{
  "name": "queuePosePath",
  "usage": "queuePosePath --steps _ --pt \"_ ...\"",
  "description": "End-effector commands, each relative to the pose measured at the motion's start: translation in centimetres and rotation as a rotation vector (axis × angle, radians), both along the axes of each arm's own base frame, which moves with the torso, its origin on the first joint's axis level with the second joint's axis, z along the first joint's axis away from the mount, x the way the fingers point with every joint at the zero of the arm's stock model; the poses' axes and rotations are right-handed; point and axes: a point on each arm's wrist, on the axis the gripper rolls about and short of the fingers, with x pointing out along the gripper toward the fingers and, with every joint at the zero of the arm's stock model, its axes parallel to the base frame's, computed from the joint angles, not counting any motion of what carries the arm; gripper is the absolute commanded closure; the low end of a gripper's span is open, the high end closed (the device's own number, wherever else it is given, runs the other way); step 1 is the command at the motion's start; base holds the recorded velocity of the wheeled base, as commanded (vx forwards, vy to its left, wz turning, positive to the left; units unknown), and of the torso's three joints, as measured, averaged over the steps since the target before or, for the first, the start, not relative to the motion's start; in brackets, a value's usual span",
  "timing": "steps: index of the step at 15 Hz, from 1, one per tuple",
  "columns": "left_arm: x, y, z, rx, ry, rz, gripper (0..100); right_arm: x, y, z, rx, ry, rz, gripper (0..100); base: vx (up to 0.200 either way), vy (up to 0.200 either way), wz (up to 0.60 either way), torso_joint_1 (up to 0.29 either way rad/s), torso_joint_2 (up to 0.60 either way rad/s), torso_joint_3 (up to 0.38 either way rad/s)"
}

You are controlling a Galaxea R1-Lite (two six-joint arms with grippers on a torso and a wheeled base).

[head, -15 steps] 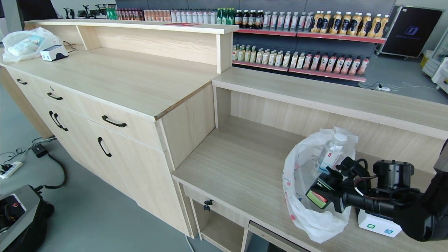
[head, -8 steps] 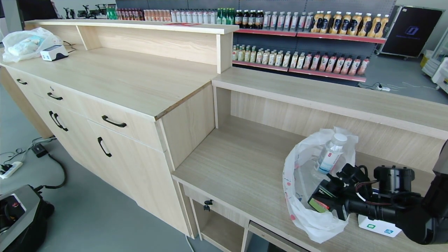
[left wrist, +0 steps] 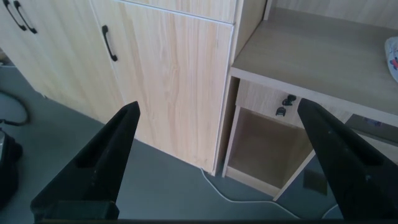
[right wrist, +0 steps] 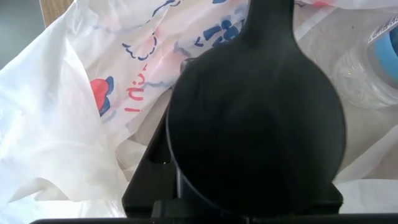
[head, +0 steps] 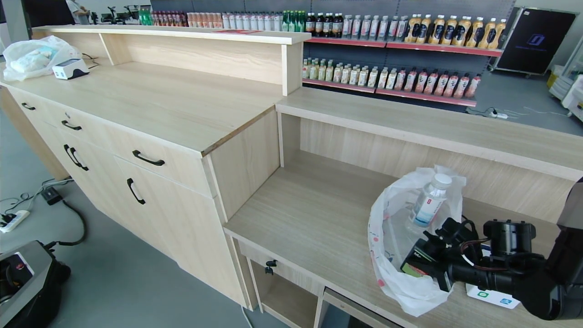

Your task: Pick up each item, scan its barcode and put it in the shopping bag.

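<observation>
White plastic bag [head: 387,237] on the table [head: 309,214] already holds a bottle [head: 429,200], right fingers [head: 435,241] clench a dark pump bottle at the bag mouth, release still to do, left fingers [left wrist: 93,174] spread wide by the cabinet [left wrist: 180,81].

**A:** Lower counter: state the positions.

**B:** The shopping bag [head: 387,237] stands on the lower counter [head: 309,214], on its right part. A bottle [head: 430,200] stands inside the bag, against its rear wall. The right gripper [head: 430,262] holds a black pump bottle inside the bag's mouth. The scanner [head: 494,298] lies just right of the bag, under the arm.

**A:** And beyond that?

**B:** The upper counter [head: 150,100] adjoins on the left. A second bag [head: 34,57] and a second scanner [head: 70,68] sit side by side at its far-left end. Stocked shelves [head: 387,77] stand behind both counters.
</observation>
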Motion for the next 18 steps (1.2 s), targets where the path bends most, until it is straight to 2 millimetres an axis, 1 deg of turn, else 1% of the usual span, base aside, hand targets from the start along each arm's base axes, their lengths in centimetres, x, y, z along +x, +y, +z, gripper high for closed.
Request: queuePosePath --steps 1,2,3,5,7,9,10,11,12,13,14,15,16,17,18 --pt "0.0 0.0 0.0 0.0 0.001 0.0 0 0.0 0.0 -0.1 0.0 0.003 0.0 100 0.0 0.0 0.0 0.0 0.0 0.0" --pt "0.0 0.0 0.0 0.0 0.001 0.0 0 0.0 0.0 -0.1 0.001 0.003 0.001 100 0.0 0.0 0.0 0.0 0.0 0.0" --pt "0.0 0.0 0.0 0.0 0.001 0.0 0 0.0 0.0 -0.1 0.0 0.004 0.002 0 0.0 0.0 0.0 0.0 0.0 0.0" --pt "0.0 0.0 0.0 0.0 0.001 0.0 0 -0.1 0.0 -0.1 0.006 0.005 0.006 0 0.0 0.0 0.0 0.0 0.0 0.0" --pt "0.0 0.0 0.0 0.0 0.001 0.0 0 0.0 0.0 0.6 0.016 -0.006 0.01 0 0.0 0.0 0.0 0.0 0.0 0.0" --pt "0.0 0.0 0.0 0.0 0.001 0.0 0 0.5 -0.1 2.6 0.024 -0.068 -0.001 0 0.0 0.0 0.0 0.0 0.0 0.0" --pt "0.0 0.0 0.0 0.0 0.001 0.0 0 0.5 -0.2 4.4 0.05 -0.11 -0.02 0 0.0 0.0 0.0 0.0 0.0 0.0" --pt "0.0 0.0 0.0 0.0 0.001 0.0 0 0.4 -0.2 5.7 0.075 -0.139 -0.033 0 0.0 0.0 0.0 0.0 0.0 0.0" --pt "0.0 0.0 0.0 0.0 0.001 0.0 0 -0.4 -0.2 9.3 0.132 -0.221 -0.059 0 0.0 0.0 0.0 0.0 0.0 0.0" --pt "0.0 0.0 0.0 0.0 0.001 0.0 0 -1.2 -0.3 10.8 0.152 -0.255 -0.069 0 0.0 0.0 0.0 0.0 0.0 0.0" --pt "0.0 0.0 0.0 0.0 0.001 0.0 0 -4.4 -1.1 14.1 0.178 -0.331 -0.113 0 0.0 0.0 0.0 0.0 0.0 0.0" --pt "0.0 0.0 0.0 0.0 0.001 0.0 0 -6.1 -1.3 15.0 0.169 -0.355 -0.126 0 0.0 0.0 0.0 0.0 0.0 0.0" --pt "0.0 0.0 0.0 0.0 0.001 0.0 0 -8.7 -1.7 16.6 0.139 -0.394 -0.153 0 0.0 0.0 0.0 0.0 0.0 0.0" --pt "0.0 0.0 0.0 0.0 0.001 0.0 0 -10.4 -1.9 17.5 0.109 -0.416 -0.175 0 0.0 0.0 0.0 0.0 0.0 0.0" --pt "0.0 0.0 0.0 0.0 0.001 0.0 0 -11.5 -2.2 18.1 0.053 -0.458 -0.195 0 0.0 0.0 0.0 0.0 0.0 0.0"
